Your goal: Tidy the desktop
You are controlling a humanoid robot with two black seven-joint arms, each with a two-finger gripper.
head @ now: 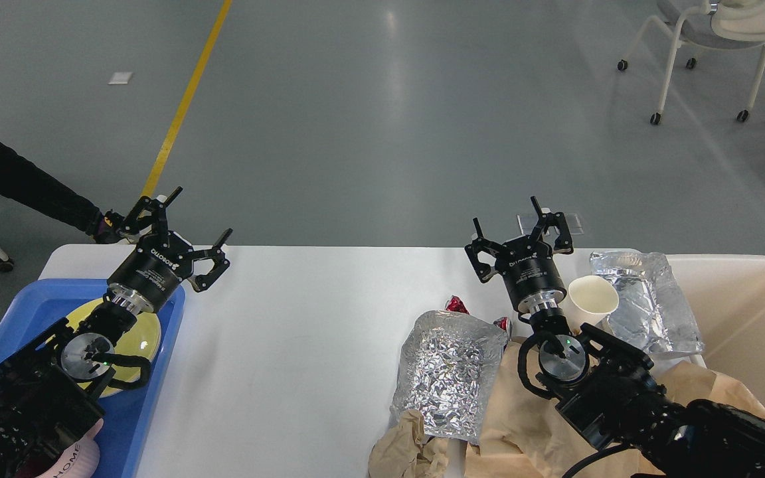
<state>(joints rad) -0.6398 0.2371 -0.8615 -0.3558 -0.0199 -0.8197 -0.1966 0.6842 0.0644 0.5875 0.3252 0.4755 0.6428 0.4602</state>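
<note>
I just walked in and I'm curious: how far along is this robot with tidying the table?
Partly done, it seems. A yellow plate and pink mug already sit in the blue tray. Nothing is in hand: the left gripper and right gripper are both open and empty. Left on the desktop: a foil bag, crumpled brown paper, a paper cup and a second foil bag at the beige bin.

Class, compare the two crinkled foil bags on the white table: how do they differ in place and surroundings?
The nearer foil bag lies mid-table, its lower end over crumpled brown paper; the farther foil bag lies beside the beige bin, behind the paper cup. Both are silver, crinkled, and ungripped.
</note>
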